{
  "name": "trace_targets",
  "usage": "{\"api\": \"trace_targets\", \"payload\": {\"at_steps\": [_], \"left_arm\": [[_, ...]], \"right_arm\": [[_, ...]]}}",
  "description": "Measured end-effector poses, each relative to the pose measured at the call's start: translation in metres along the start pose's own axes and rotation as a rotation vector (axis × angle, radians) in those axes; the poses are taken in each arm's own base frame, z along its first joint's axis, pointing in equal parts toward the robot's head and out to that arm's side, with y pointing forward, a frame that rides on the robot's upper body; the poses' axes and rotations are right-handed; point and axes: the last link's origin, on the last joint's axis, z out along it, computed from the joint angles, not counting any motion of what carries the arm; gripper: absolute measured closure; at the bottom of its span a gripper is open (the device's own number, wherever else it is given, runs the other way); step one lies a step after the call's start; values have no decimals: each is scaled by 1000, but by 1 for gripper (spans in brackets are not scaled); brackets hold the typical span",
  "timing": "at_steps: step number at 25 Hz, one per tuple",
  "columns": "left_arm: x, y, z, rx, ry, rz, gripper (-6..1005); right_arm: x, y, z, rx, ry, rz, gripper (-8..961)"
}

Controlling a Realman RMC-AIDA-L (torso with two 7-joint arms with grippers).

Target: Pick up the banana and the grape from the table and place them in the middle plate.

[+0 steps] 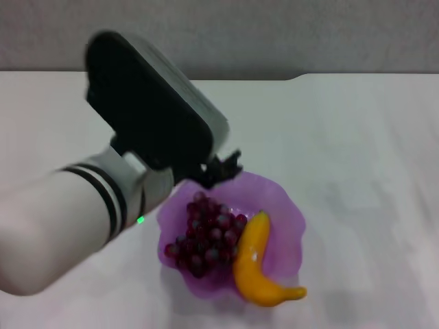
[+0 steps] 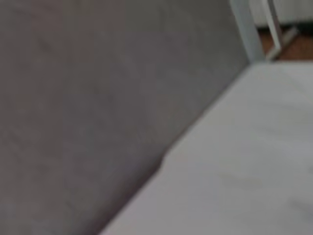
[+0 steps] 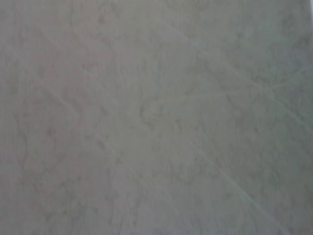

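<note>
Head view. My left arm reaches in from about 8 o'clock across the white table [image 1: 357,137], wrist housing big and dark in the upper left of the scene. My left claw [image 1: 221,169] shows only as a small black tip poking out below that housing, right at the far rim of the middle plate [image 1: 288,205], at roughly 11 o'clock on the plate. Whether that claw is clenched or released I cannot tell; the tip is too small and half hidden. Nothing visible in it.

Middle plate: translucent purple, wavy rim, sitting on the table a little below centre of the scene.

The grape [image 1: 206,236]: dark red-purple bunch lying inside the plate, on its 9 o'clock half, running from the far side of the bowl toward the near rim.

The banana [image 1: 255,264]: yellow-orange, lying in the plate on its 3 o'clock half, just beside the grape and touching or nearly touching it. One end points up into the middle of the bowl; the other end curls out over the near rim at about 5 o'clock and overhangs the table.

Left wrist view: grey wall and the table's far edge [image 2: 234,161], no fruit, no plate.

Right wrist view: only a pale, faintly marked surface, filling everything. My right claw does not show anywhere.
</note>
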Motion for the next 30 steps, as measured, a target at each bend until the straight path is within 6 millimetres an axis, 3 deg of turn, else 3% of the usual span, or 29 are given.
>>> {"api": "trace_targets", "payload": {"at_steps": [6,12,15,18,21,23,26,30], "left_arm": [[9,-24,-3,104,150,-36,108],[8,-74,-7,286,329,-142,111],[2,-76,-1,291,347,-69,113],[0,-65,10,254,383,19,114],[5,-67,5,230,450,-113,114],[4,-79,-1,227,497,-223,114],[-11,-97,2,253,538,-264,115],[-40,-120,21,280,530,-292,114]], "right_arm": [[0,0,0,0,-1,0,73],[0,1,0,-3,-4,1,73],[0,1,0,-3,-4,1,74],[0,1,0,-3,-2,1,74],[0,2,0,-7,-2,0,75],[0,3,0,-11,0,-2,75],[0,4,1,-15,-2,-2,75],[-2,6,3,-22,-6,-2,76]]}}
